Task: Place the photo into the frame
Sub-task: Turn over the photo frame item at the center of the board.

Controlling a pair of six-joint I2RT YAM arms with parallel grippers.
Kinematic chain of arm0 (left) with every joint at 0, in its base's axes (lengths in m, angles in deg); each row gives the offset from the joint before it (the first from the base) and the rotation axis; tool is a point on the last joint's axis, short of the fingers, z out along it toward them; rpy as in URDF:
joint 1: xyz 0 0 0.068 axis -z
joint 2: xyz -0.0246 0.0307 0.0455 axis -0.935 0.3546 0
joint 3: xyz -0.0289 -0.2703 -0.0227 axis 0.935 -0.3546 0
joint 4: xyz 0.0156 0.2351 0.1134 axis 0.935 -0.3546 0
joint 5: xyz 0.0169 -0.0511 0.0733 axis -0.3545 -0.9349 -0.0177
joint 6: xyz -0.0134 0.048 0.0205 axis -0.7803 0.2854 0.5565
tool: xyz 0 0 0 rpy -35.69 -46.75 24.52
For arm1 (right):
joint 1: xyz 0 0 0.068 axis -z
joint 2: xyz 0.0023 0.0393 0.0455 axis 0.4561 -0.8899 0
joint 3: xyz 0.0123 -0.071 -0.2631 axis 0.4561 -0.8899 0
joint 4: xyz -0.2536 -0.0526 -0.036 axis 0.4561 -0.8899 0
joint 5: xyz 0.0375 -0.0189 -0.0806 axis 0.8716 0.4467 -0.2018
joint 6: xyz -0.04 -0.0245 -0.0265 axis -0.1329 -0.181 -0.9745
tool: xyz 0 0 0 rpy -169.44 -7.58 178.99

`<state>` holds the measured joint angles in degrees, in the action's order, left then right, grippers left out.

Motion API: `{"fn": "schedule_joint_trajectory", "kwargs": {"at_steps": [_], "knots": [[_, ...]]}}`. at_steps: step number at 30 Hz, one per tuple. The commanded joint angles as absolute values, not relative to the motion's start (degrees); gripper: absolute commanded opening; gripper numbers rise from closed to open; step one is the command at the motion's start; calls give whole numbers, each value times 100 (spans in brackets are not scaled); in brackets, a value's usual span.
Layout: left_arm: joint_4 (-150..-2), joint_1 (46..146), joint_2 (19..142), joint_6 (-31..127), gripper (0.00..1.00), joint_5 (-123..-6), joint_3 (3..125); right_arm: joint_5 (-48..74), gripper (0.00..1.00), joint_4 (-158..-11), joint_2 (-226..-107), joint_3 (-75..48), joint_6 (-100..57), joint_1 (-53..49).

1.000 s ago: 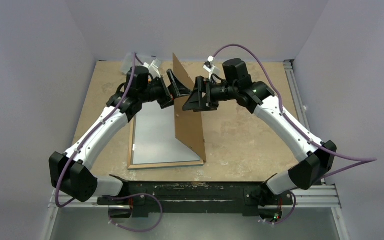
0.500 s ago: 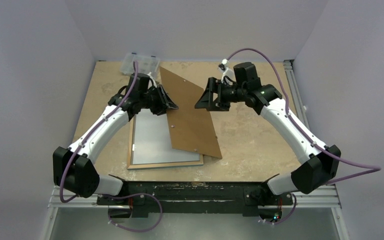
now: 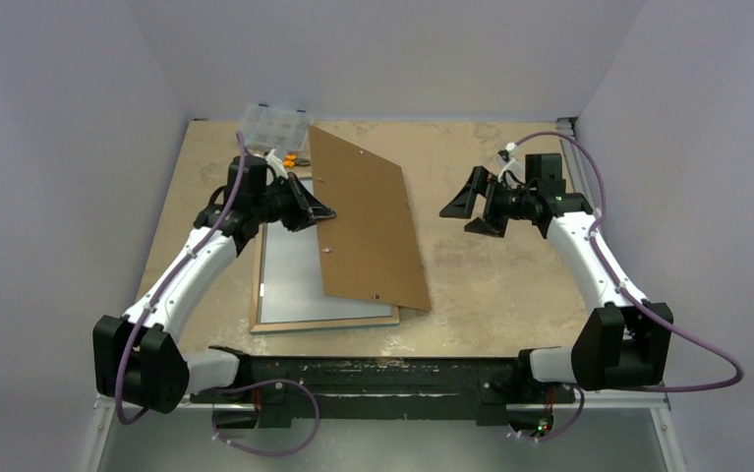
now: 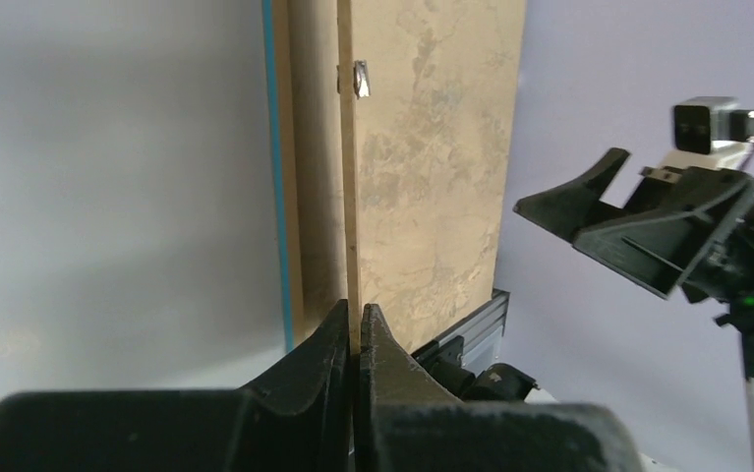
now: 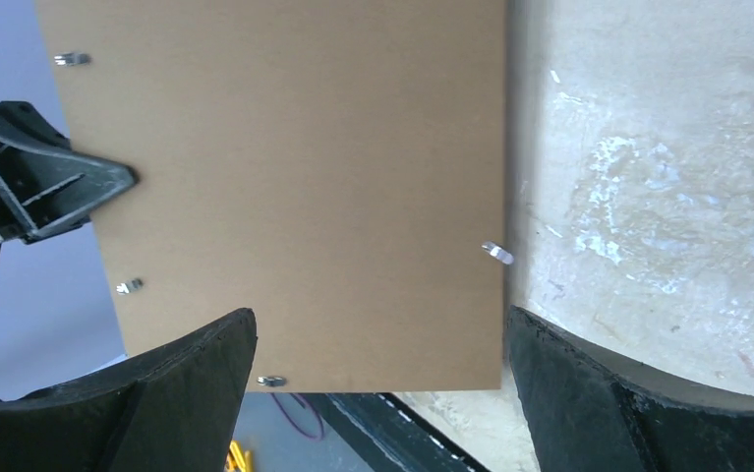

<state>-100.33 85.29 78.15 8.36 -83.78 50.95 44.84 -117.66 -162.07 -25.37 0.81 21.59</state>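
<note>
Top external: left hand [image 3: 325,212] clenched on backing board [image 3: 368,231] edge above frame [image 3: 314,324]; right hand [image 3: 456,220] released.

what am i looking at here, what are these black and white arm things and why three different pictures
Two robot arms are bolted at the near edge of a speckled tan table, each ending in a two-finger gripper. The wide picture is from a fixed camera above and behind them. The other two are from cameras on each wrist, so each sees its own gripper up close. On the table lies a thin rectangular picture frame, wooden back up, a pale sheet inside. The left gripper is shut on the edge of a flat brown cardboard backing board, tilted over the frame. The right gripper is open, holding nothing.
</note>
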Motion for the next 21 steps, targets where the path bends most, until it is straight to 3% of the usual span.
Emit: {"fn": "schedule_joint_trajectory", "kwargs": {"at_steps": [1,14,21], "knots": [[-8791,8058,7200,432,0,-9406,4920,5346,97,-11125,-16133,-2906,-104,2453],[-7945,7412,6551,-114,0,-11143,5092,6858,94,-9441,-16433,-3282,783,2512],[-7262,7407,6544,-601,0,-11544,5053,7509,88,-7347,-16363,-3542,2260,2511]]}}
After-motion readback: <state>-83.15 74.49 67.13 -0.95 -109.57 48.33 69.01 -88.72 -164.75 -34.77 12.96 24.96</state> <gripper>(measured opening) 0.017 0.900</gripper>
